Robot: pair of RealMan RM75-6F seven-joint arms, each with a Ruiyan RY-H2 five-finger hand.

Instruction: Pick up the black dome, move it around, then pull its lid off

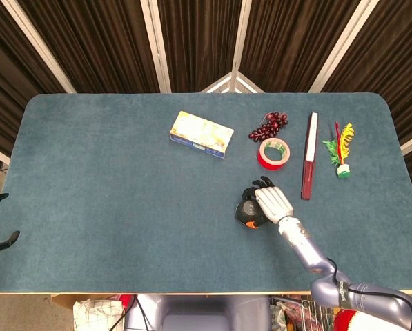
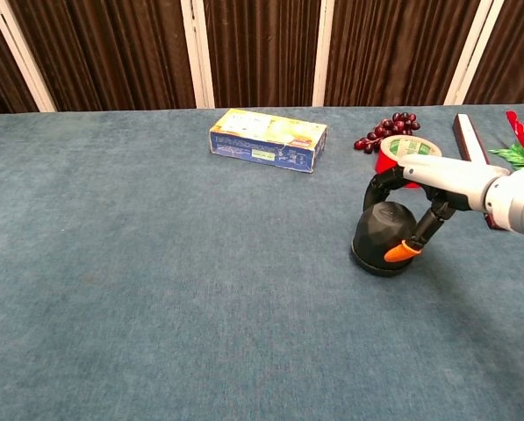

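Right hand (image 2: pixel 419 189) curls over the black dome (image 2: pixel 383 237), thumb pressing its side — dome sits on the table (image 2: pixel 156 281), at 6 o'clock of the red tape roll (image 2: pixel 400 155). Grip looks shallow: smooth faceted shell could slip out on lift, or the lid pop early. Left hand empty, off the table's left edge.

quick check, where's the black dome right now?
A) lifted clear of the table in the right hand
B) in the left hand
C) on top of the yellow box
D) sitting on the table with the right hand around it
D: in the chest view the dome has its base flat on the table, with the right hand arched over it, fingers down either side.
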